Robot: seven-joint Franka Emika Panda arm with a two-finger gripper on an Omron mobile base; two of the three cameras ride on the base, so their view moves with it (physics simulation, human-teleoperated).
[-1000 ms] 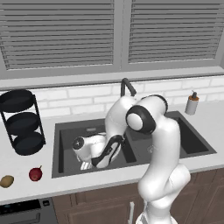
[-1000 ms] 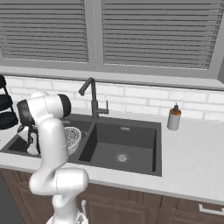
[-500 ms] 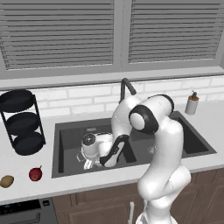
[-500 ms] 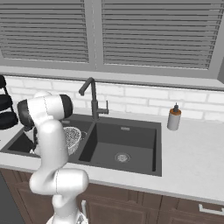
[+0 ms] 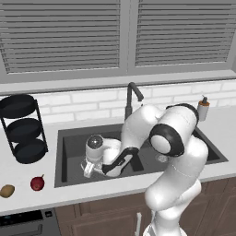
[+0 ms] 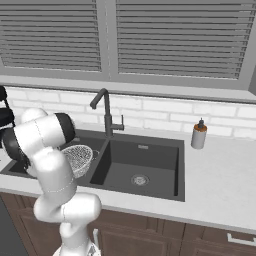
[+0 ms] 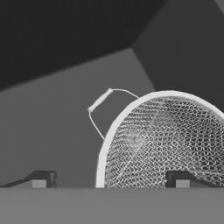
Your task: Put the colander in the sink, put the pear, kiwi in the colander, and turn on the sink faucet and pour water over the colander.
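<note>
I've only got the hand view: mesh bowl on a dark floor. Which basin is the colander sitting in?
Observer: The colander sits in the left basin of the sink, as the right base view shows; the right basin holds just its drain.
Operator: Where's the fruit?
Observer: The pear and the kiwi both lie on the counter left of the sink, the kiwi farther left, near the front edge.
Operator: And the tap?
Observer: The sink faucet stands behind the sink near the divider; no water is visible at its spout.
</note>
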